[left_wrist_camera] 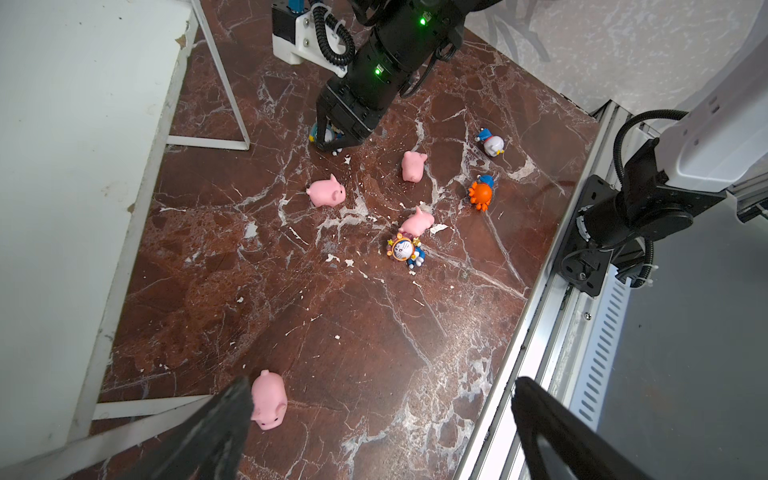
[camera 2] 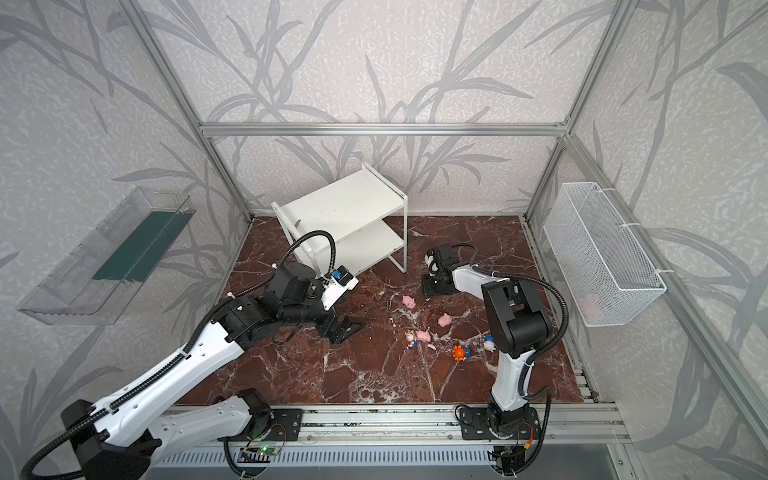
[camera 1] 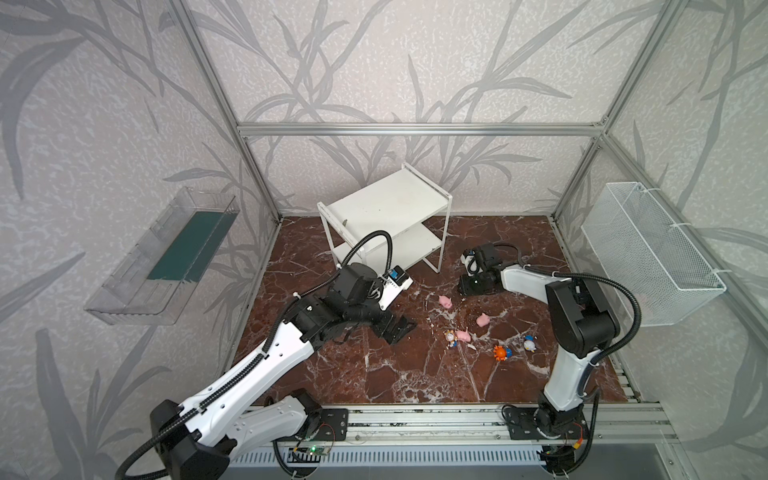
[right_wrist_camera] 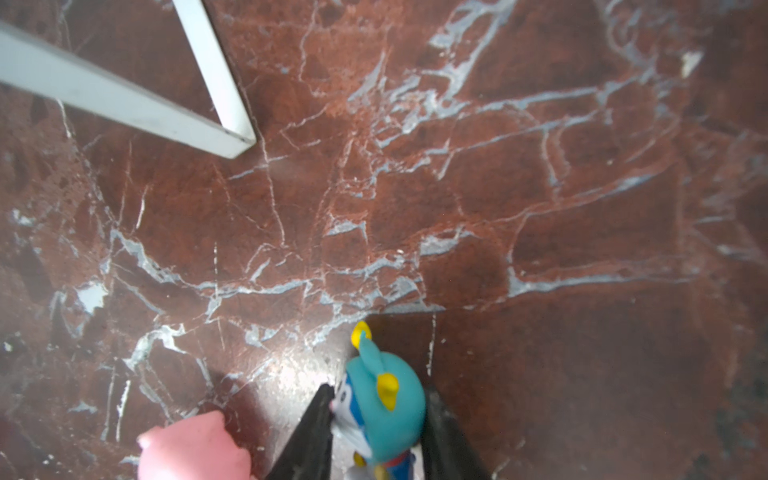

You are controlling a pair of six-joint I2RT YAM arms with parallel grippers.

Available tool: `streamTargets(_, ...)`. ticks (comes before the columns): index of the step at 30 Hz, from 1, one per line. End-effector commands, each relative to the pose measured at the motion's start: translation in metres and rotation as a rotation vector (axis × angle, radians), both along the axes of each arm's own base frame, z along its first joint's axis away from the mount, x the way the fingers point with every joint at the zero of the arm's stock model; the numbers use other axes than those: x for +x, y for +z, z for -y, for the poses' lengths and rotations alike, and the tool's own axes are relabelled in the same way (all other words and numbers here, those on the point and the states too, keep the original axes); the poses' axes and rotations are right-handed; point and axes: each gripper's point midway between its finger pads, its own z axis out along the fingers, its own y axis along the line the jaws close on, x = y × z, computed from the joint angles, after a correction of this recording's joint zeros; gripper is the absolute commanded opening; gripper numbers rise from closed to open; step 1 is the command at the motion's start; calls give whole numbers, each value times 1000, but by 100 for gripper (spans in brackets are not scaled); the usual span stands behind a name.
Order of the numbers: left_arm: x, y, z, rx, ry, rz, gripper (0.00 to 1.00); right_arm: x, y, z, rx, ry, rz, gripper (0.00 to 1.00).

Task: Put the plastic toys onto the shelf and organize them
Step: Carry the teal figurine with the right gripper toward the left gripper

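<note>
My right gripper [right_wrist_camera: 378, 390] is shut on a small blue figurine with a teal hood [right_wrist_camera: 386, 399], low over the marble floor beside the shelf's foot [right_wrist_camera: 216, 83]. A pink pig [right_wrist_camera: 195, 449] lies close beside it. The white two-tier shelf [camera 1: 386, 208] stands at the back. Three pigs [camera 1: 446, 301] [camera 1: 482, 320] [camera 1: 463, 336] and three figurines [camera 1: 451, 337] [camera 1: 502, 352] [camera 1: 529, 344] lie scattered mid-floor. My left gripper [left_wrist_camera: 382, 415] is open, with another pig [left_wrist_camera: 269, 400] on the floor well below it.
A clear plastic bin [camera 1: 166, 257] hangs on the left wall and a white wire mesh basket [camera 1: 652, 253] on the right wall. An aluminium rail [camera 1: 415, 419] runs along the front edge. White flakes speckle the floor.
</note>
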Motion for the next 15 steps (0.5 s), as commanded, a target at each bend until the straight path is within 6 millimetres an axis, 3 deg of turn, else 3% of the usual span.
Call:
streamTargets(1, -1, -1, -2, 8, -18, 24, 99, -9, 2, 2, -27, 12, -19, 30)
streamTargets(9, -1, 0, -1, 4, -21, 26, 99, -15, 27, -20, 53, 126, 84, 28)
streamTargets(15, -2, 1, -1, 0, -25, 25, 99, -37, 56, -52, 156, 297, 229, 27)
